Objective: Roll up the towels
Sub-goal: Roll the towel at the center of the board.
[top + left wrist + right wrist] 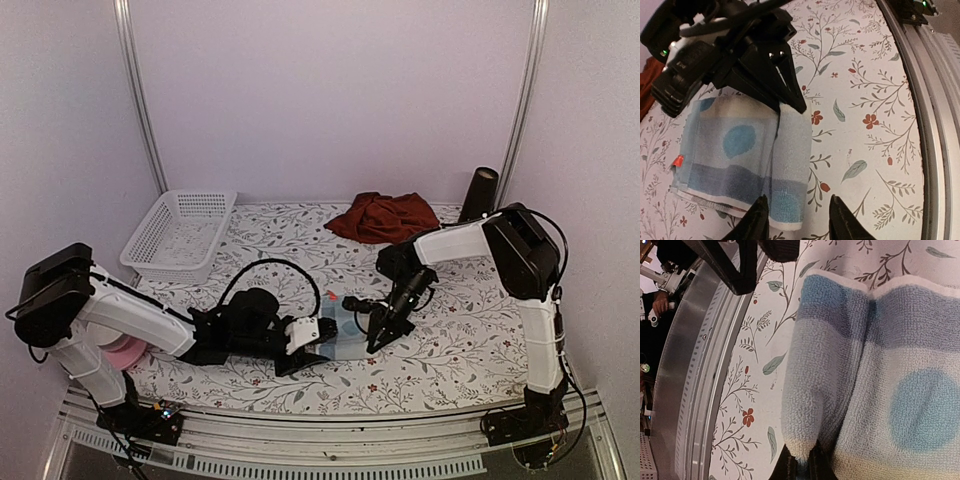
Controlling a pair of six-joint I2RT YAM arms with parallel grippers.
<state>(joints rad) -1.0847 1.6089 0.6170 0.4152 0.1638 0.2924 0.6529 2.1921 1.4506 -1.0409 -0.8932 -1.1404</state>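
The pastel striped cloth towel (740, 150) in blue and cream lay flat near the front middle of the floral-patterned table (450, 340), with its long edge nearest the front rail partly curled over into a soft roll. Its small red tag (678, 161) stuck out from the opposite side.

The right arm was bent high at the elbow, with the forearm sloping down and to the left so the wrist pointed at the tabletop. The right gripper (803, 455) was clamped tight on the curled edge of the towel at one end, with the fabric bunched right at the fingertips.

The left arm stretched low and nearly flat across the table from its base. The left gripper (798, 200) sat at the other end of that same edge, jaws spread apart with the towel's corner between them and not squeezing anything that I could see.

The dark red-maroon cloth towel (385, 216) was crumpled in a heap at the back of the table, well apart from both arms. A white plastic mesh basket (180, 235) sat at the back left, and a black cylinder (480, 192) stood at the back right, near the maroon heap.
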